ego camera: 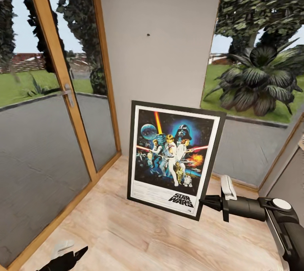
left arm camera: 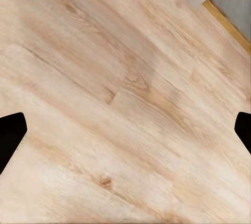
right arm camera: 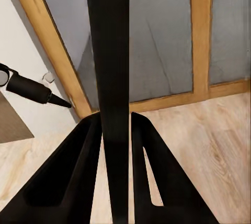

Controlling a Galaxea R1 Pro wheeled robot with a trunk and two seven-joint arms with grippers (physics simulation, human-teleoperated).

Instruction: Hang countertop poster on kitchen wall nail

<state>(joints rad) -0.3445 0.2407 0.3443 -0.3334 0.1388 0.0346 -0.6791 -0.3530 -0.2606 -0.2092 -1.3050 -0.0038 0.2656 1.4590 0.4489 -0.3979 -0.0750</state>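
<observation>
The left gripper [ego camera: 74, 254], at 7 o'clock in the head view, hangs low over bare wooden floor [left arm camera: 125, 103] with its fingers spread apart and nothing between them. The right gripper [ego camera: 205, 201] is clamped on the lower right edge of the one poster [ego camera: 173, 157], held tilted above open floor. One nail [ego camera: 148, 34] sits at 12 o'clock on the wall [ego camera: 169, 9].

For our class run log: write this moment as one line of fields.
phase: carrying | right hand: shut on poster lower right edge | left hand: open, low over wood floor | wall nail: above poster, bare
</observation>
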